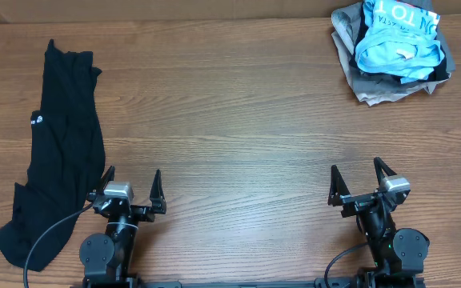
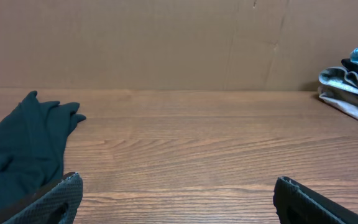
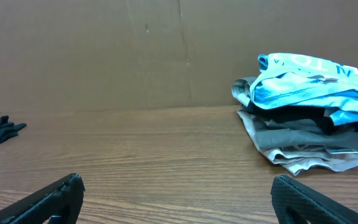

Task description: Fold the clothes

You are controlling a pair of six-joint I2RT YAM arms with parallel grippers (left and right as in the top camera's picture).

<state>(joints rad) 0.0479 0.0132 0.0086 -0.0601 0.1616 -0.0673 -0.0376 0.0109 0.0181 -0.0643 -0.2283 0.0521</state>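
Black garment (image 1: 62, 152) runs top-to-bottom at frame left — just beside left gripper (image 1: 134, 171). Right gripper (image 1: 354, 165) far from it. Both jaws wide open, empty.

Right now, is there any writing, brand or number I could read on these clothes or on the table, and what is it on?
"TOT": large white letters on the crumpled light blue shirt, cut off by folds, so likely only part of a word.
A smaller white line beside those letters: too blurred to read.
The white mark on the black garment: too small to read.
No other text shows in any view.
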